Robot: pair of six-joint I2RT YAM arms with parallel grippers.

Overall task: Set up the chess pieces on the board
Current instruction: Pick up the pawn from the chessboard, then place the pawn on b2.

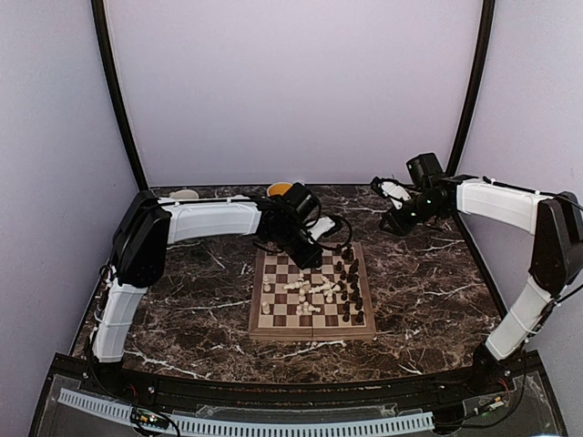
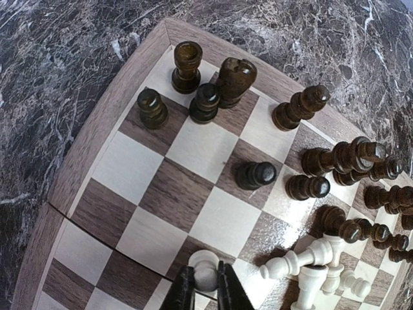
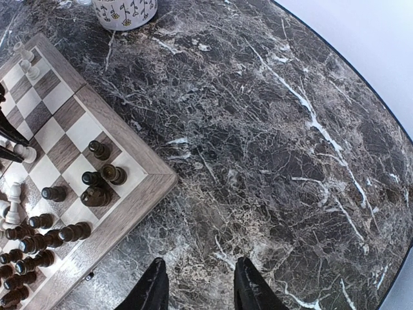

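The board (image 1: 310,332) lies mid-table. Cream-white chess pieces (image 1: 310,293) are heaped at its centre, and dark chess pieces (image 1: 351,291) crowd its right side. My left gripper (image 1: 310,258) reaches over the board's far edge. In the left wrist view it (image 2: 206,287) is shut on a small white piece (image 2: 206,271) that stands on a square. Fallen white pieces (image 2: 310,265) lie to its right and dark pieces (image 2: 206,103) stand in the far corner. My right gripper (image 3: 197,284) is open over bare marble, off the board's corner (image 3: 129,213).
A white patterned mug (image 3: 124,11) stands behind the board. In the top view a pale cup (image 1: 184,194) and an orange object (image 1: 280,189) sit at the back edge. Dark marble tabletop (image 1: 428,282) surrounds the board. Pale walls enclose the table.
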